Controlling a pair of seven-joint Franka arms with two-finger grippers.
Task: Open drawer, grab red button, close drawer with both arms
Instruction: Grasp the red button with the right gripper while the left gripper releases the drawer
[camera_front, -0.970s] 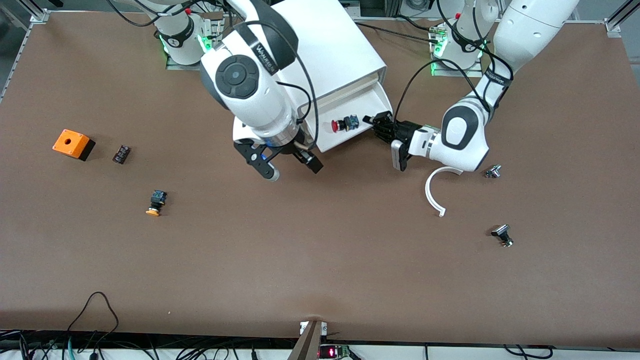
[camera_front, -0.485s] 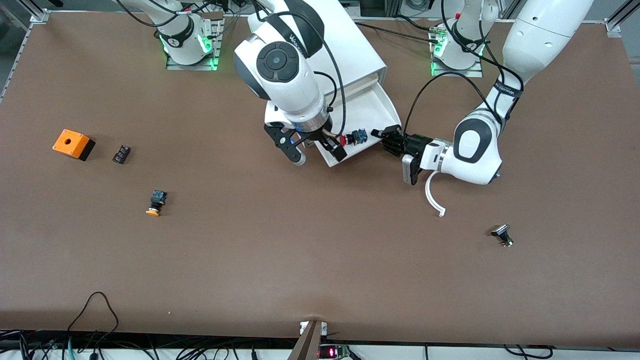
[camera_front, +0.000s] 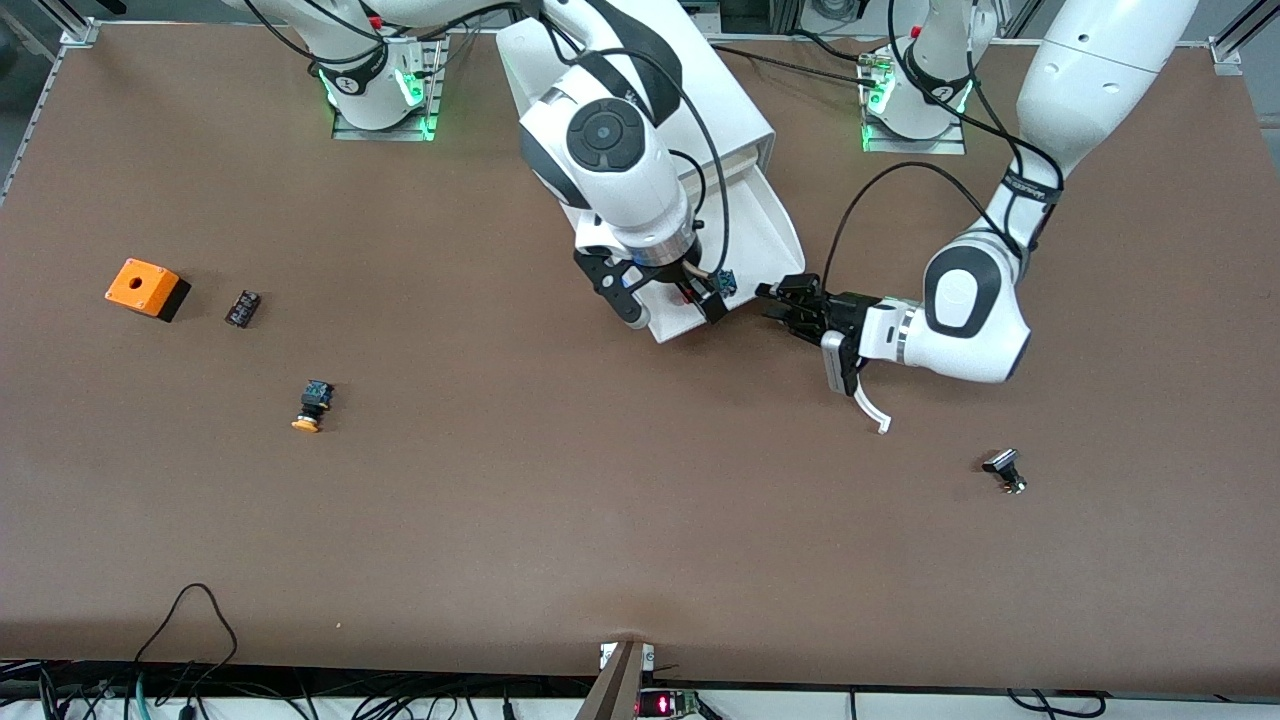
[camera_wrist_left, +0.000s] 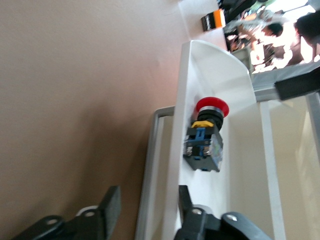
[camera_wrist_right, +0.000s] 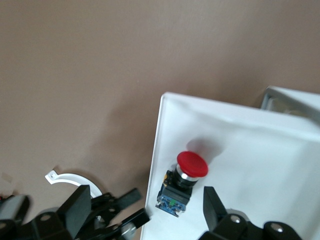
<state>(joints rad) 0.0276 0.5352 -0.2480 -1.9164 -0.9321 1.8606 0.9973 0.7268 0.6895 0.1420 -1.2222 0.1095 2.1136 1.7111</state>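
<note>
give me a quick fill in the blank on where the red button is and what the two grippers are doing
1. The red button lies inside the open white ____.
2. The right gripper hangs over the drawer with its fingers ____.
3. The left gripper is beside the drawer's ____, its fingers apart and holding nothing.
4. The orange-capped button lies on the ____, toward the right arm's end.

Missing words: drawer; open; handle; table

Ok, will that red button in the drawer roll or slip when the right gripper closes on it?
The button lies on its side, and its round red cap may let it roll. Its boxy black body looks stiff and grippable. The drawer floor looks smooth, so it may slide.
</note>
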